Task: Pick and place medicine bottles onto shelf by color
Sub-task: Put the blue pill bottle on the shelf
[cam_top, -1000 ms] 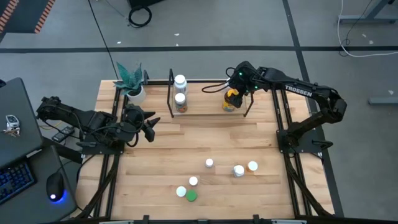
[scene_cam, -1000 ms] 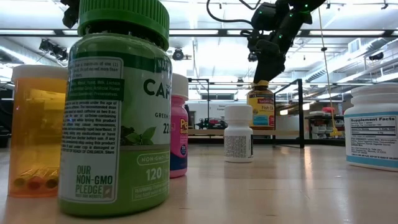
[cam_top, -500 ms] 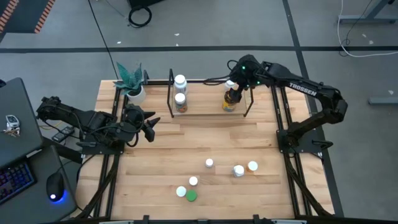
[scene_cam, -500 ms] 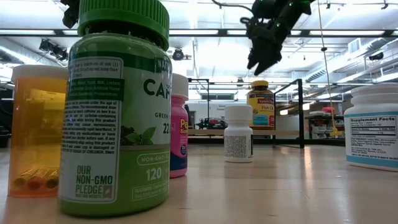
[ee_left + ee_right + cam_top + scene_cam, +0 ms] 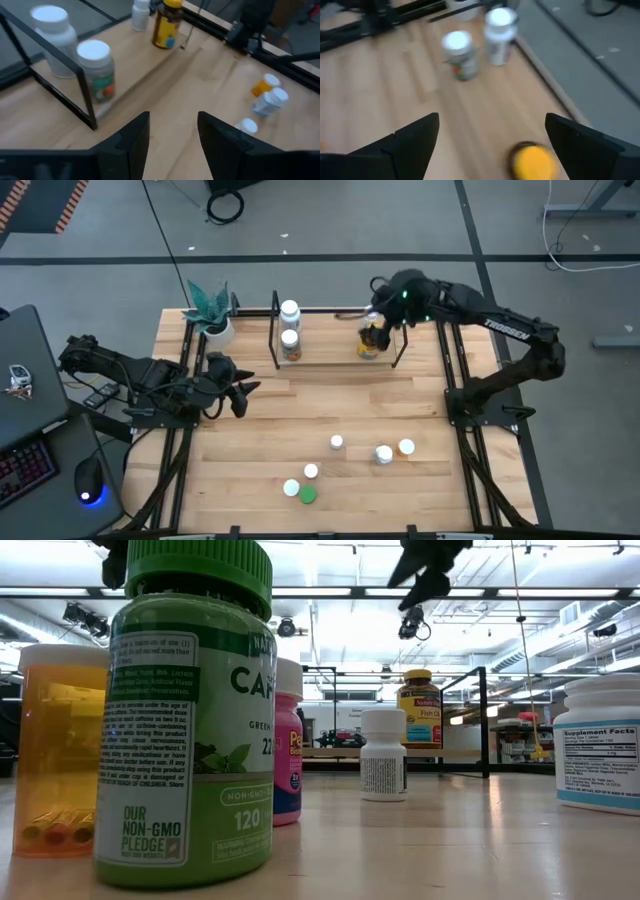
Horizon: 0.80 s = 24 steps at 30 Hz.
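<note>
The shelf (image 5: 330, 361) stands at the table's far side. Two white-capped bottles (image 5: 290, 311) (image 5: 290, 340) stand at its left end. The dark amber bottle with the yellow cap (image 5: 368, 348) stands upright on its right end and also shows in the low view (image 5: 419, 710). My right gripper (image 5: 377, 330) is open and empty above the amber bottle, clear of its cap (image 5: 535, 162); it shows high in the low view (image 5: 420, 585). My left gripper (image 5: 243, 388) is open and empty over the table's left part. Several loose bottles (image 5: 384, 454) stand near the front edge.
A potted plant (image 5: 212, 310) stands at the far left corner. Among the loose bottles are a green-capped one (image 5: 307, 495) and an orange one (image 5: 406, 447). A small white bottle (image 5: 141, 12) stands beside the amber one in the left wrist view. Bare wood lies between shelf and loose bottles.
My right gripper has let go of the amber bottle's cap and risen straight up, drifting a little toward the table's left. The amber bottle stays upright on the shelf's right end.
</note>
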Each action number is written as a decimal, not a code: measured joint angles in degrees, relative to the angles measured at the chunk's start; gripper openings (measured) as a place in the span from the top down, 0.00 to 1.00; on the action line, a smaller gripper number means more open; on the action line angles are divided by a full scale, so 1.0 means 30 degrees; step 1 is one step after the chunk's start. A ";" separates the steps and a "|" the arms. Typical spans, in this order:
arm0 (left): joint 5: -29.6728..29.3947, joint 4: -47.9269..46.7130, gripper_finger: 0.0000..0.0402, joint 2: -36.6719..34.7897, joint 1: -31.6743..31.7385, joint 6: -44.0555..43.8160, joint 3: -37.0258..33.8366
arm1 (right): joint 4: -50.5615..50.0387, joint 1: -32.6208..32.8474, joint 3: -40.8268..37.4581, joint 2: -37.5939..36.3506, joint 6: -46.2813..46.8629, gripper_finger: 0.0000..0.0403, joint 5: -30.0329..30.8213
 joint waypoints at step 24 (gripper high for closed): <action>0.0219 0.0381 0.57 0.0007 0.0043 -0.1368 -0.0007 | 0.1387 1.5346 -0.6950 0.1224 0.7679 0.07 -0.1032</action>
